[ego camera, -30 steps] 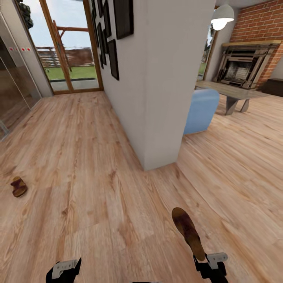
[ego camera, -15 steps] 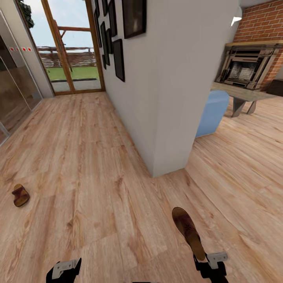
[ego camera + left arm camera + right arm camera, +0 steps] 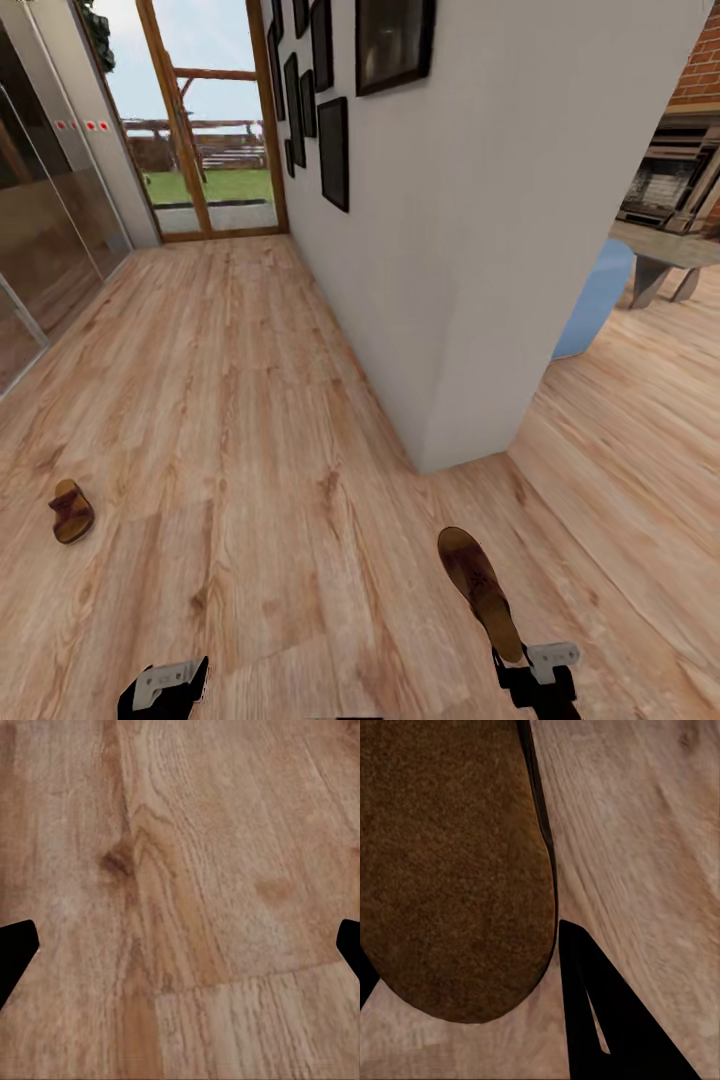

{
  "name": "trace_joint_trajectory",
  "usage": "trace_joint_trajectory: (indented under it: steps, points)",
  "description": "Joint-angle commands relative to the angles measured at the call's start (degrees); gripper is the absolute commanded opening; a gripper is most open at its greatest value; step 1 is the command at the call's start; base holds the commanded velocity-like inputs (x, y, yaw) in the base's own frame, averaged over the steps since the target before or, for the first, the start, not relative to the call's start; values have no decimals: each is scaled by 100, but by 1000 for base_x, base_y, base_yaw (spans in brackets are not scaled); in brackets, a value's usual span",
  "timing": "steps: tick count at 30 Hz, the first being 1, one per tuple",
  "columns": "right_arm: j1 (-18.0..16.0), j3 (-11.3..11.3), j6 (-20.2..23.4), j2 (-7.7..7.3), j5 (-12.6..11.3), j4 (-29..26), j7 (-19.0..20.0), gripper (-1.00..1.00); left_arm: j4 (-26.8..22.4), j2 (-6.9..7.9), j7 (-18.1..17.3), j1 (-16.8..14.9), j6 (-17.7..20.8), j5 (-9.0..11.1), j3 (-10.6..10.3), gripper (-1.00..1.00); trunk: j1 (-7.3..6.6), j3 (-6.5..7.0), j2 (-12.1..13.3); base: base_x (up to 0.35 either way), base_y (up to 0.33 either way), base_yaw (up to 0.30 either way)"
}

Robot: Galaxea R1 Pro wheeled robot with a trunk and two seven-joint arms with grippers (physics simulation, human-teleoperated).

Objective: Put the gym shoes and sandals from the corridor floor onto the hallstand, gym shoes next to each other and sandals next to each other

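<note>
One dark brown sandal (image 3: 480, 590) sticks out forward, broad side up, from my right gripper (image 3: 515, 662), which is shut on its heel end at the lower right of the head view. In the right wrist view the sandal's brown sole (image 3: 450, 870) sits against a black finger (image 3: 600, 1020). The other sandal (image 3: 72, 510) lies on the corridor floor (image 3: 250, 400) far to my left. My left gripper (image 3: 165, 688) hangs low at the lower left, open, its fingertips (image 3: 15, 945) wide apart over bare planks. The gym shoes and the hallstand are out of view.
A white wall corner (image 3: 460, 300) with dark picture frames (image 3: 335, 150) juts out just ahead on the right. Glass sliding doors (image 3: 50, 230) line the left side. A wooden garden door (image 3: 210, 130) closes the corridor's far end. A blue seat (image 3: 595, 300) stands beyond the corner.
The whole view has shifted, so the camera has moved: wall corner and floor sandal slid rightward in the picture. Both arms and the held sandal keep their places.
</note>
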Motion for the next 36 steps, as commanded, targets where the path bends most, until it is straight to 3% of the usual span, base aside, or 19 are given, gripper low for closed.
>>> trace_joint_trajectory:
  steps: [1, 36]
  points:
    - [-2, -49, -18, 0, 14, 2, 29, -100, 8, -5, -54, -7, -13, -9, 46, 100, 2, -4, -1, 319, 100, 258]
    - [-2, -48, -9, 0, 14, 8, 29, -100, 8, -5, -54, -4, -13, -5, 46, 100, 2, -4, -1, 336, 27, 267]
